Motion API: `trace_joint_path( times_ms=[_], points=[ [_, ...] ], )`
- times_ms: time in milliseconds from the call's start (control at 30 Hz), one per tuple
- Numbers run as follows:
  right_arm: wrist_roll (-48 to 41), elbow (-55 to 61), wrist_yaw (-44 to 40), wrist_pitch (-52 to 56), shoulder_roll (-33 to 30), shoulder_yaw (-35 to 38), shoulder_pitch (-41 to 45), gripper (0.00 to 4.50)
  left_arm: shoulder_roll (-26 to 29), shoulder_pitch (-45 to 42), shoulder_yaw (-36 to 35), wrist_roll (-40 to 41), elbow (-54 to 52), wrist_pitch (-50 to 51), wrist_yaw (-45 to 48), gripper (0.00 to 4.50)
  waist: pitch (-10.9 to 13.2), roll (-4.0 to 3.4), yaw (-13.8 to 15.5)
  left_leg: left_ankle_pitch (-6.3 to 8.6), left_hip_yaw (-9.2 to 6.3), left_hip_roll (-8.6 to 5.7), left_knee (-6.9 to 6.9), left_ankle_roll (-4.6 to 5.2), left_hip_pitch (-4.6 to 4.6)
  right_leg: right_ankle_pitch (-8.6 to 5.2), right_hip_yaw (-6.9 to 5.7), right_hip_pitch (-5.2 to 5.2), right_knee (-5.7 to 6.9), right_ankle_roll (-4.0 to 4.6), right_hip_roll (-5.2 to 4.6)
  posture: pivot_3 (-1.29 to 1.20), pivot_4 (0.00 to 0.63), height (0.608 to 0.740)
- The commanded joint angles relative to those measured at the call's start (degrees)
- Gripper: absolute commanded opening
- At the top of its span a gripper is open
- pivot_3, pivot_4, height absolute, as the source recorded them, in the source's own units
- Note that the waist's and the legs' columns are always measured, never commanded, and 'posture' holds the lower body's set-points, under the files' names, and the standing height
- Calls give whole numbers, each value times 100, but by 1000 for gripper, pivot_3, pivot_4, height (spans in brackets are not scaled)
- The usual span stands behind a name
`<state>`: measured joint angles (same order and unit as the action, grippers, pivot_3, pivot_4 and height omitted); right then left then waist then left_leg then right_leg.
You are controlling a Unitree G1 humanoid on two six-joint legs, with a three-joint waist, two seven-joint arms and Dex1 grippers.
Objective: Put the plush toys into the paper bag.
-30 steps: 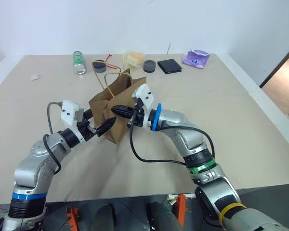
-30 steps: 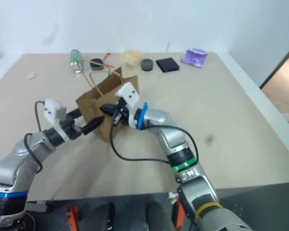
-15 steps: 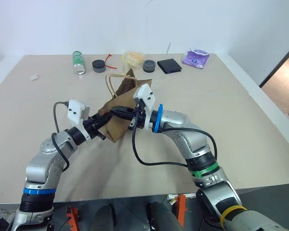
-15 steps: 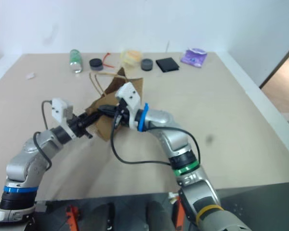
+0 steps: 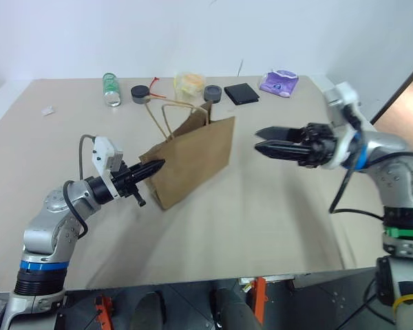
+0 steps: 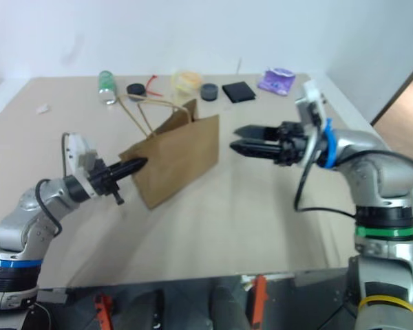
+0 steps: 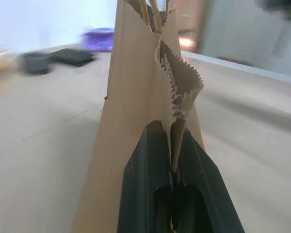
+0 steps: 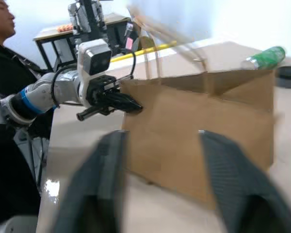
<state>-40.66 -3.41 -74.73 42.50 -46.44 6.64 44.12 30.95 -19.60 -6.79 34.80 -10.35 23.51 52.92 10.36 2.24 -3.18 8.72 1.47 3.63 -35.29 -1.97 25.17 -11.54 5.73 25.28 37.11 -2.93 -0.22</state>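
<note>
Paper bag (image 5: 193, 155) standing tilted on the table (image 5: 275, 213), mouth open toward the far side, twisted-cord handles (image 5: 166, 115) rising above the rim. Left gripper (image 5: 153, 166) clamped on the near serrated edge of the bag; in the left wrist view both black fingers (image 7: 150, 170) pressed together with the paper fold between them. Right gripper (image 5: 260, 140) hanging in the air to the right of the bag, apart from it, pointing toward it, fingers spread with a clear gap, holding nothing. Open table between that gripper and the bag's side.

Plush toys not visible on the table; cannot tell whether inside the bag.

Along the far edge, well behind the bag: green bottle (image 5: 111, 89) lying on its side, dark round lid (image 5: 140, 93) with a red cord (image 5: 155, 88) beside it, yellowish clear plastic bag (image 5: 189, 82), second dark round lid (image 5: 213, 93), black flat wallet-like item (image 5: 241, 93), purple packet (image 5: 279, 82). Small white scrap (image 5: 49, 109) near the far left edge.

Person in dark clothing (image 8: 5, 73) at the edge of the right wrist view, beyond the table.
</note>
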Motion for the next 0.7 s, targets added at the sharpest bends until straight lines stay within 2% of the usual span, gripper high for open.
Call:
trace_joint_path(
  times_ms=[33, 100, 200, 433, 500, 567, 700],
  points=[
    [37, -194, -666, -148, -458, 22, 293, 3854, 493, -21, 152, 114, -175, -198, 1043, 0, 0, 0, -8, 2, 0, 1, -1, 0, 0, -2, -1, 0, 1, 1, 1, 0, 150, 740],
    [82, -238, -840, -226, -607, 25, 305, 4318, 773, 15, 282, 44, -131, -291, 1575, 0, 5, -9, -15, 3, 0, 1, 1, -2, 3, -3, 0, 5, 1, 2, 3, 0, 150, 740],
    [131, -268, -966, -299, -719, 6, 352, 4318, 1090, -50, 538, -229, 50, -650, 2239, 0, 7, -7, -15, 8, 2, 1, 2, -3, 3, -11, 1, 4, 0, -3, 1, 0, 150, 740],
    [66, 59, -921, -209, -734, 63, 133, 4318, 1089, -161, 823, -499, 363, -969, 2557, 0, 9, -11, -8, 10, 5, -1, -5, -5, 6, -14, 3, 3, 0, -7, -7, 0, 150, 740],
    [54, 113, -914, -187, -749, 81, 87, 4500, 1084, -205, 779, -521, 422, -942, 2472, 544, 10, -12, -6, 11, 5, -1, -4, -4, 6, -14, 2, 4, 0, -7, -6, 0, 150, 740],
    [55, 124, -910, -171, -751, 88, 85, 4500, 1078, -273, 653, -427, 445, -820, 2371, 1230, 11, -13, -6, 11, 5, -1, -4, -4, 6, -14, 2, 4, 0, -7, -6, 0, 150, 740],
    [111, 22, -935, -194, -734, 44, 158, 4500, 1179, -307, 274, -92, 215, -459, 2099, 2973, 11, -14, -8, 11, 5, -1, -5, -4, 6, -14, 1, 4, 1, -7, -6, 0, 150, 740]
  ],
)
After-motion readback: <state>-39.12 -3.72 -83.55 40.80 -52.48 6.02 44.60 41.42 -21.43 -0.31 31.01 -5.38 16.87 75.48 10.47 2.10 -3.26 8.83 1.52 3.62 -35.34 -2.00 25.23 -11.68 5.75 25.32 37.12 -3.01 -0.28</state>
